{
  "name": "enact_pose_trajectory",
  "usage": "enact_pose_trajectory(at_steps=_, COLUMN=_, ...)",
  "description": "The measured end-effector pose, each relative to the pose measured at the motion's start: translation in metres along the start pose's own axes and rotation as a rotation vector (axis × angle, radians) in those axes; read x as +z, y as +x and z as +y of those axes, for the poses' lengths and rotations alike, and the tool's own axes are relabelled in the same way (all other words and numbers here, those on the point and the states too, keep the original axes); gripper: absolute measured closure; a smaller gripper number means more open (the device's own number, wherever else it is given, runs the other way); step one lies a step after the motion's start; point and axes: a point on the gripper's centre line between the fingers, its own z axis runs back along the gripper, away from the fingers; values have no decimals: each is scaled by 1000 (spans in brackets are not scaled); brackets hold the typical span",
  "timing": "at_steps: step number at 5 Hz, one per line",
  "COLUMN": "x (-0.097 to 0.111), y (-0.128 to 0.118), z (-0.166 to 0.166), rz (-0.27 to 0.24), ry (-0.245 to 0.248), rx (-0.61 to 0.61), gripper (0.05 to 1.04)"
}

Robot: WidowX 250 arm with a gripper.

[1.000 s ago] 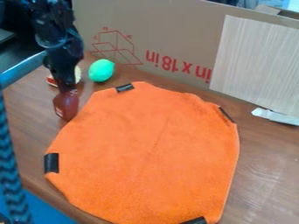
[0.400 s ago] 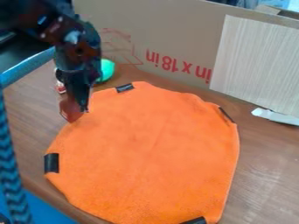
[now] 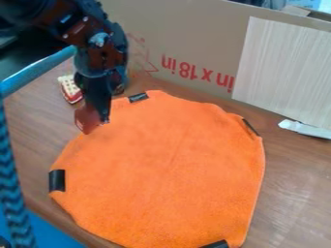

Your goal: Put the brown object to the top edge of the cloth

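At the upper left edge of the orange cloth (image 3: 168,169), the black gripper (image 3: 99,115) points down, shut on the brown object (image 3: 86,120). This reddish-brown, rounded object shows below and left of the fingers, tilted, overlapping the cloth's edge in the view. Whether it touches the cloth or hangs just above it, I cannot tell. The gripper covers its upper part. Black tape strips hold the cloth, one of them (image 3: 138,97) at its top edge, right of the gripper.
A red and cream item (image 3: 69,89) lies left of the arm. Behind the cloth stands a cardboard box (image 3: 194,43) with a pale panel (image 3: 284,72). A white piece (image 3: 305,129) lies at the right. A blue bar (image 3: 38,72) crosses the upper left.
The gripper has moved right with the brown object, which now tilts and overlaps the cloth's upper left edge. The arm now hides the green object and uncovers more of the red and cream item.
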Motion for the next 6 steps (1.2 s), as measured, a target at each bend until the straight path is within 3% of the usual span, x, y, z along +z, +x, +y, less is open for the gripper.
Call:
enact_pose_trajectory(at_steps=2, x=3, y=-10, z=-27, rz=-6, ry=119, rx=-74, gripper=789)
enact_pose_trajectory(at_steps=4, x=20, y=-25, z=-54, rz=-83, ry=167, rx=-144, gripper=789)
enact_pose_trajectory(at_steps=6, x=21, y=-32, z=-71, rz=-112, ry=176, rx=-177, gripper=789)
